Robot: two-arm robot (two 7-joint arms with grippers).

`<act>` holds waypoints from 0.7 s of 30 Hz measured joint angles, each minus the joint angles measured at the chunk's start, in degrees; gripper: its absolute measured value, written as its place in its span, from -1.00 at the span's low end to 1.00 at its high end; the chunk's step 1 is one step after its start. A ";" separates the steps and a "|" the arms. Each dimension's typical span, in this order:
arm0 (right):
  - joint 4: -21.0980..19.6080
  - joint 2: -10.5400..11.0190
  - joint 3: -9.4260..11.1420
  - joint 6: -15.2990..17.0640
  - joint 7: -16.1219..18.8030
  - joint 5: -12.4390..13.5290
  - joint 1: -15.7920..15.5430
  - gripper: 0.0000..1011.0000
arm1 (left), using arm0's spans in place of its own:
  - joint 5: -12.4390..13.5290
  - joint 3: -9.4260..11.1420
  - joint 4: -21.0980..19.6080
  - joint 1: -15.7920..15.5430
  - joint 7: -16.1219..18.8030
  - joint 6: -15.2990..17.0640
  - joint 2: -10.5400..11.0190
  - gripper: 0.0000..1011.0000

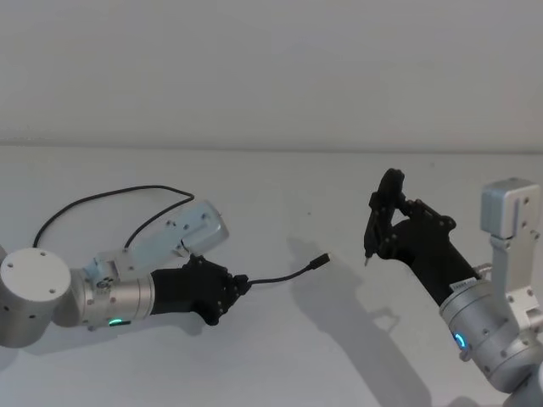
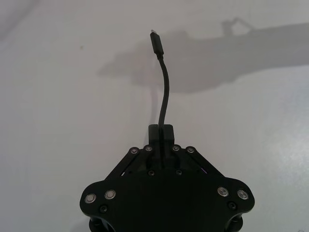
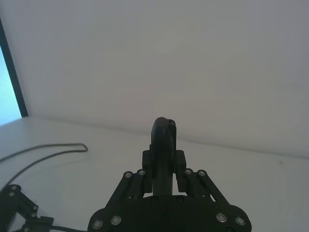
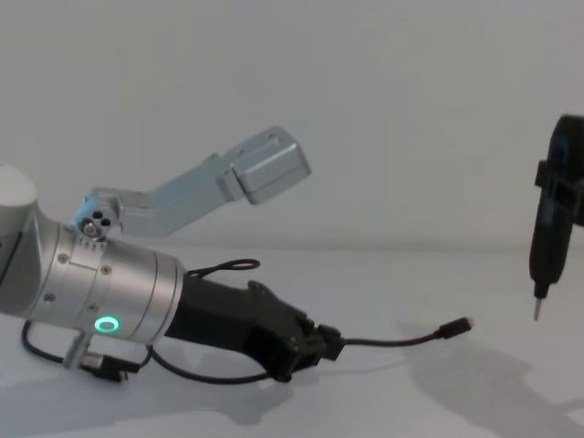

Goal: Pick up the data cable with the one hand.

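Left tool (image 1: pixel 243 283): closed narrow on the data cable (image 1: pixel 288 275), fingers pinched onto the cord a short way back from one plug (image 1: pixel 320 260). It sits low, near the surface (image 1: pixel 280 356). Whether the gripped section is clear of the surface cannot be told. In the left wrist view the free end leaves the fingertips along the tool's own axis, curves gently and ends at the metal-tipped plug. In the head view that end points away from the left tool towards the robot's right. The rest of the cord trails back past the left wrist and lies in a wide loop on the surface behind the arm. Right tool (image 1: pixel 383 222): raised on the robot's right, clamped on a narrow upright pin-tipped device (image 1: pixel 372 231), well apart from the plug and not touching the cord. Judgement: the grip is made and both arms are placed to act. The coming lift turns on the cord's long axis running forward from the fingertips, with the loop dragging behind.
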 joint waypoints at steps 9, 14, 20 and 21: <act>-2.50 -1.13 1.62 -0.36 1.51 3.59 -0.71 -0.46 | 1.26 -0.35 -2.66 0.13 -1.34 -6.53 1.12 -0.91; -3.75 -2.16 2.90 -0.39 2.62 6.68 -1.17 -0.46 | 1.86 -0.68 -4.45 0.13 -2.34 -10.16 1.89 -0.91; -4.98 -3.17 4.54 -0.35 3.57 10.45 -1.65 -0.46 | 2.28 -0.96 -5.90 0.15 -3.08 -12.75 2.51 -0.91; -5.14 -3.26 4.75 -0.33 3.66 10.83 -1.71 -0.46 | 2.31 -0.97 -6.02 0.15 -3.15 -13.03 2.55 -0.91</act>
